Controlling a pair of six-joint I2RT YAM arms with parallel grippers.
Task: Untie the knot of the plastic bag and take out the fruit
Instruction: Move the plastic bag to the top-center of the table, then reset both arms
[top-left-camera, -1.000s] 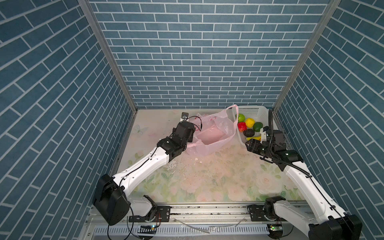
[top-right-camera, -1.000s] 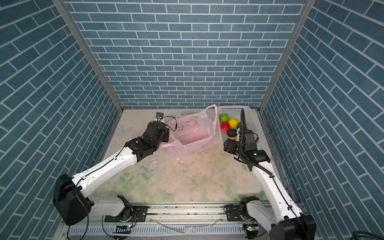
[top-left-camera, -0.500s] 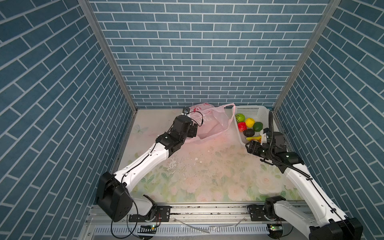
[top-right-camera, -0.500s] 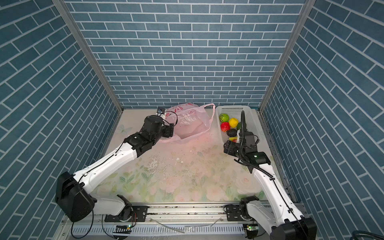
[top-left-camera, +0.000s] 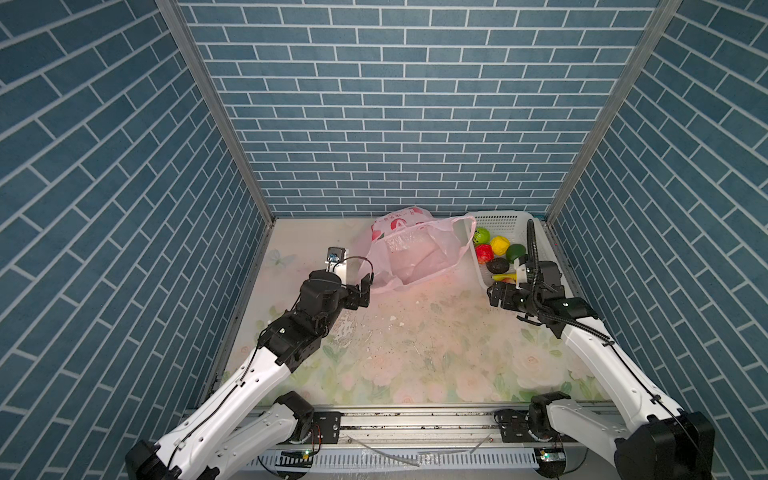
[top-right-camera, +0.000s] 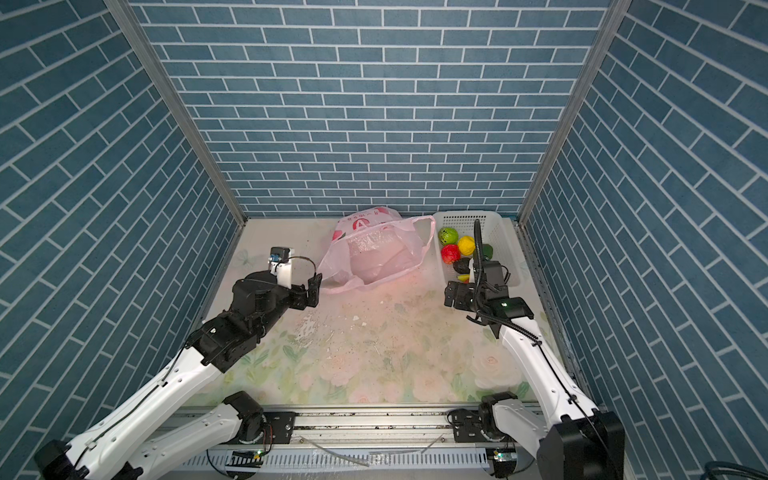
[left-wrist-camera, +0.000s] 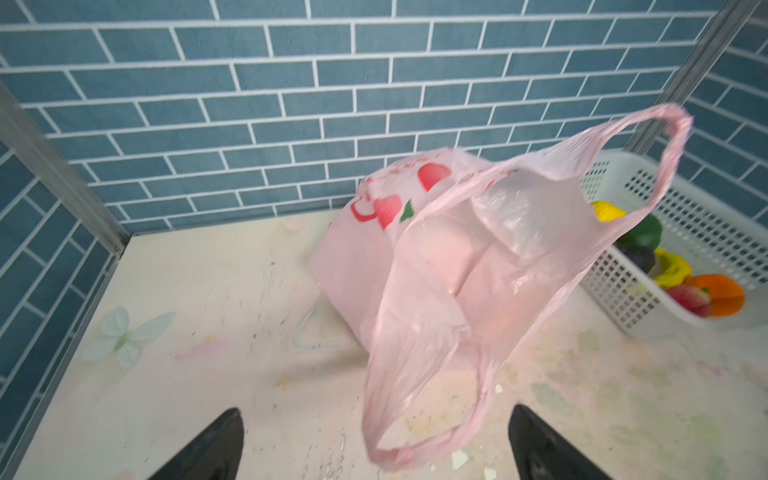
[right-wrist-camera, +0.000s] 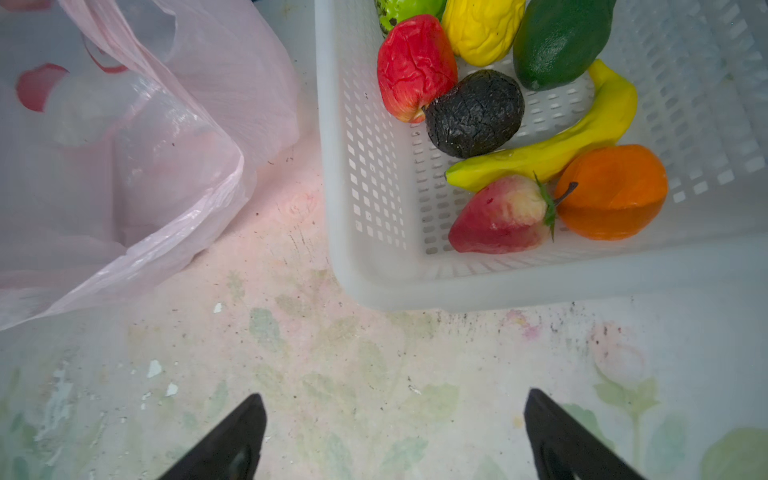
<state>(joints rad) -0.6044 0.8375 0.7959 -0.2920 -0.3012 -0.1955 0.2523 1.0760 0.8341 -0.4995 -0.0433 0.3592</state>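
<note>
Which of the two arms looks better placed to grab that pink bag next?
Probably the left. The left gripper is open and close beside the plastic bag, with a handle loop just ahead of it. The right gripper, also open, sits by the basket, farther from the bag.

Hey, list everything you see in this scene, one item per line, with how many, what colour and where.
thin translucent plastic bag: one, pink with red print, back middle of table
perforated plastic basket: one, white, back right corner, beside the bag
toy fruit: eight, in the basket: red apple, yellow round one, light green one, dark green one, black avocado, yellow banana, red strawberry, orange
table surface: one, pale floral print
brick-pattern walls: three, blue, around the table
left claw: one, black, open, at the bag's near edge
right claw: one, black, open, over the table before the basket
</note>
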